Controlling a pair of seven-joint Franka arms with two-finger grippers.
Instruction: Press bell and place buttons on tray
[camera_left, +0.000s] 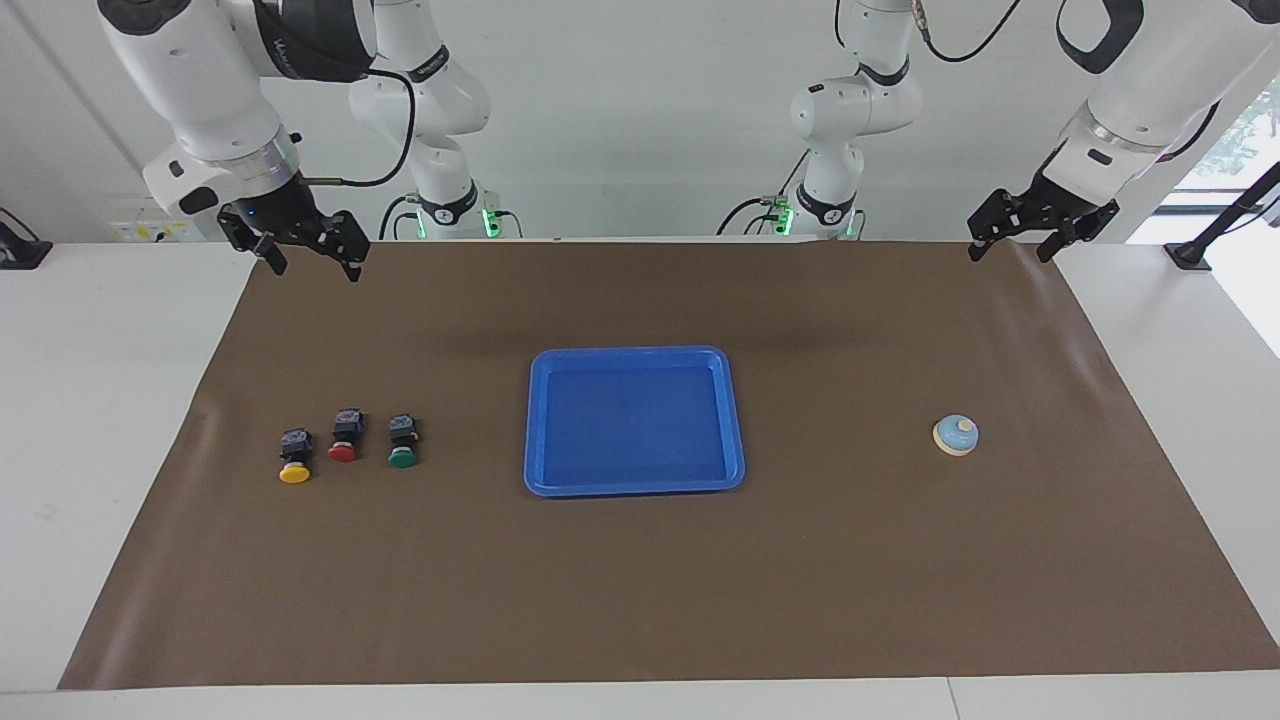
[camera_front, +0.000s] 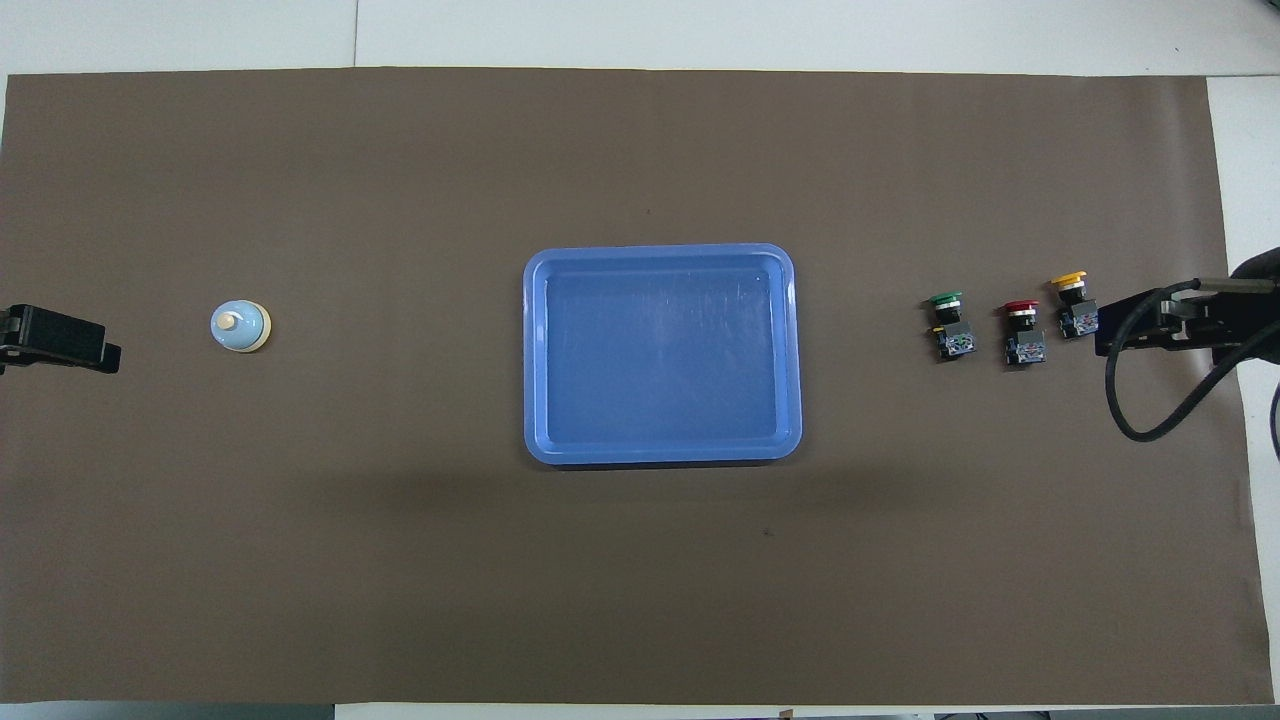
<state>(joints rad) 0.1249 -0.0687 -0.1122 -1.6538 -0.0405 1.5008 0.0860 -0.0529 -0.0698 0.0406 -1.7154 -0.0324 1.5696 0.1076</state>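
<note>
The blue tray (camera_left: 634, 352) (camera_front: 660, 250) lies empty in the middle of the brown mat. The bell (camera_left: 956, 434) (camera_front: 240, 326), light blue with a cream knob, sits toward the left arm's end. Three buttons lie in a row toward the right arm's end: yellow (camera_left: 294, 458) (camera_front: 1073, 303), red (camera_left: 343, 438) (camera_front: 1022, 332) and green (camera_left: 402, 443) (camera_front: 948, 325), the green one closest to the tray. My left gripper (camera_left: 1010, 252) (camera_front: 60, 340) hangs open over the middle of the mat's left end, holding nothing. My right gripper (camera_left: 315, 268) (camera_front: 1140, 325) hangs open and empty over the middle of the right end.
The brown mat (camera_left: 640, 580) covers most of the white table. A black cable (camera_front: 1150, 400) loops off the right arm's wrist. Both arms wait raised at opposite ends of the mat.
</note>
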